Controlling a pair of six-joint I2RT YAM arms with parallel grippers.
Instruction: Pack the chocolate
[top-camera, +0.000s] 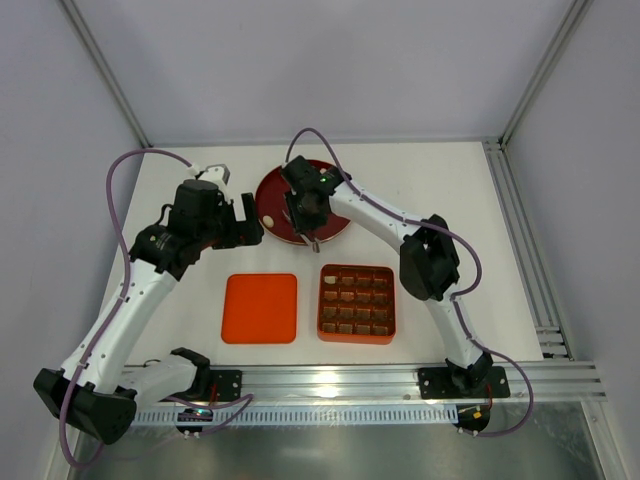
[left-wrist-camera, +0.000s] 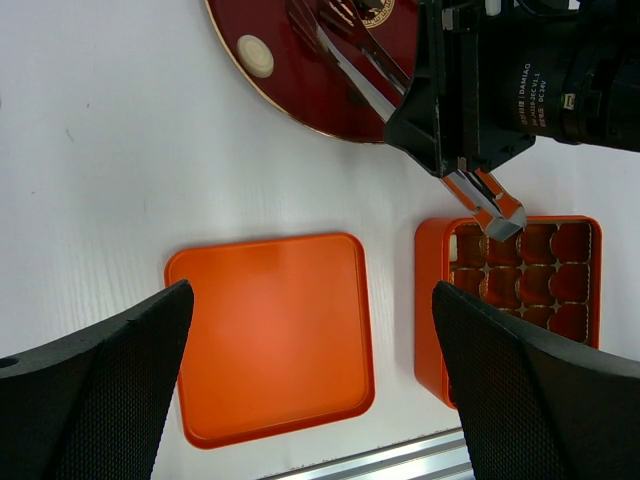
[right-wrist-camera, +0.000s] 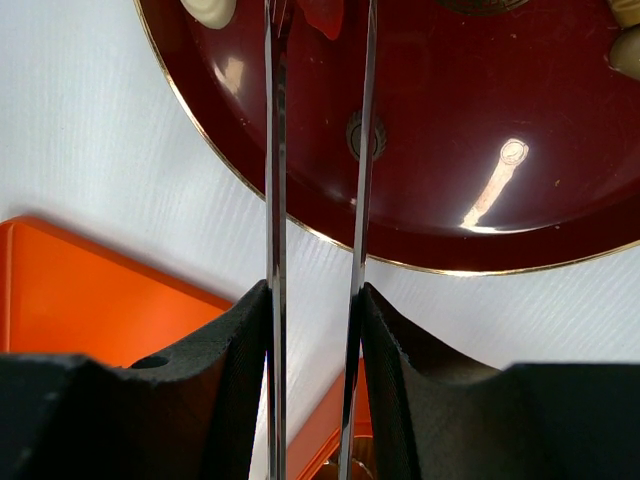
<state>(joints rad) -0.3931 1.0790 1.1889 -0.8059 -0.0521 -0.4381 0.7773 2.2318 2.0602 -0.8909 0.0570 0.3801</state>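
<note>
**Tweezers over the plate: take one piece cleanly**

The right gripper (right-wrist-camera: 315, 300) is clamped on the metal tweezers (right-wrist-camera: 272, 150), one pad on each blade, and holds them out over the dark red plate (right-wrist-camera: 450, 180) at the far middle of the table (top-camera: 450, 200). The blades run side by side with a gap between them. Their tips leave the top of the right wrist view, so it cannot be told whether anything is pinched there. The left gripper (left-wrist-camera: 312, 295) hangs empty with its fingers wide apart, just left of the plate and beyond the flat orange lid (top-camera: 260, 307).

The chocolate (left-wrist-camera: 255, 55) is in two places. Cream-white pieces lie on the plate, one near its left rim. One cream-white piece sits in the far left cell of the orange box (left-wrist-camera: 430, 300), to the near right beside the lid.

The step in hand looks like a pick from the plate. It would go best with the tips lowered either side of a single piece and then squeezed gently, since a rounded candy may squirt out from smooth steel. A straight lift before carrying it to a free cell would keep it clear of the plate's rim.
</note>
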